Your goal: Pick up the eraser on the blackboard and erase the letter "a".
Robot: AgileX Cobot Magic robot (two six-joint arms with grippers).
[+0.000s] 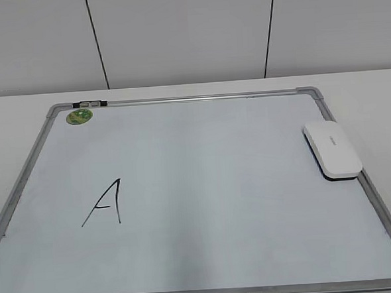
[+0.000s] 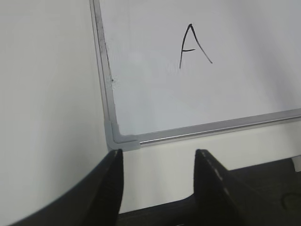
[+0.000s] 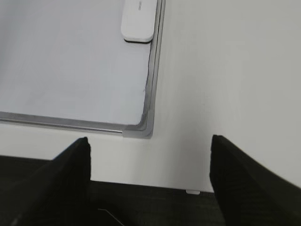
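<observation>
Blackboard point(image 1: 205, 199) flat on a white table point(image 1: 20, 104), silver frame and grey corner pieces on all sides; near edge and lower right corner cut off at the bottom of the exterior view. Eraser point(image 1: 332, 149) at the board's right edge, long side along the frame and partly overlapping it, dark underside showing at its near end. Grey lettering on the eraser's top — too small to read. Capital "A" point(image 1: 106, 204) in black marker at left of centre, well apart from the eraser, with wide bare board between them. No lowercase "a" to be made out in any view. Green round magnet point(image 1: 79, 116) in the far left corner, just beside a small black-and-silver clip point(image 1: 88, 103) on the frame; print on the magnet illegible.

Left gripper point(image 2: 159, 157) above bare table just off the board's near left corner, jaws apart at moderate width, nothing between them. Right gripper point(image 3: 150, 146) above bare table off the near right corner, jaws spread wide, nothing held; eraser cut off at the top of that view. Open table on both outer sides of the frame.
</observation>
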